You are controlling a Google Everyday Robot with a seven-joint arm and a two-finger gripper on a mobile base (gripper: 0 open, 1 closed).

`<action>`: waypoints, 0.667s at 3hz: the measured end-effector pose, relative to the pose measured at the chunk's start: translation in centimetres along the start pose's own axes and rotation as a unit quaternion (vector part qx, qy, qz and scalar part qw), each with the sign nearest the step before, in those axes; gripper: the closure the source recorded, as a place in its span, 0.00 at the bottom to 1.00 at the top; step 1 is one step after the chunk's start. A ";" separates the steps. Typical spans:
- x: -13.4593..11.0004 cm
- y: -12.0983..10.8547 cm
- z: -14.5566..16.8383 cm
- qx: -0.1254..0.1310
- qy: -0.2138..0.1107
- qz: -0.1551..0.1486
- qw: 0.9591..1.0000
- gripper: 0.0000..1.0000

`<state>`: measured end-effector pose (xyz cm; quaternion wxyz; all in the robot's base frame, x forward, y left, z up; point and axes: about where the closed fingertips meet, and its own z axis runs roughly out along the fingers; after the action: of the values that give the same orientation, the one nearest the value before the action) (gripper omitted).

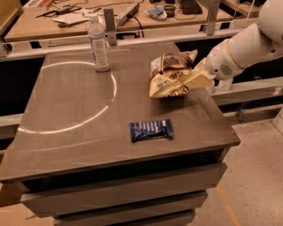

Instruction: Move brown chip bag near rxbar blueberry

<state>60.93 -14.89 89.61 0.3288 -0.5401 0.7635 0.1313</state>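
Observation:
The brown chip bag (169, 66), crinkled with dark brown and cream panels, hangs a little above the right side of the table (66, 110). My gripper (189, 81) reaches in from the right and is shut on the bag's right side. The rxbar blueberry (151, 129), a flat navy-blue bar with white lettering, lies on the table nearer the front edge, apart from the bag and a little left of it.
A clear plastic water bottle (98, 43) stands upright at the back of the table. A pale ring of light curves over the table's left half. Behind the table runs a cluttered bench (132, 13). The table's right edge lies under my arm (241, 48).

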 end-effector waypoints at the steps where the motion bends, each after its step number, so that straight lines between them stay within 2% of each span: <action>1: 0.4 3.7 -1.7 -0.059 -0.012 -0.051 0.997 1.00; 2: 0.8 5.6 -2.7 -0.092 -0.016 -0.063 0.994 0.98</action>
<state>54.75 -14.83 90.23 0.2974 -0.6127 0.7075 0.1889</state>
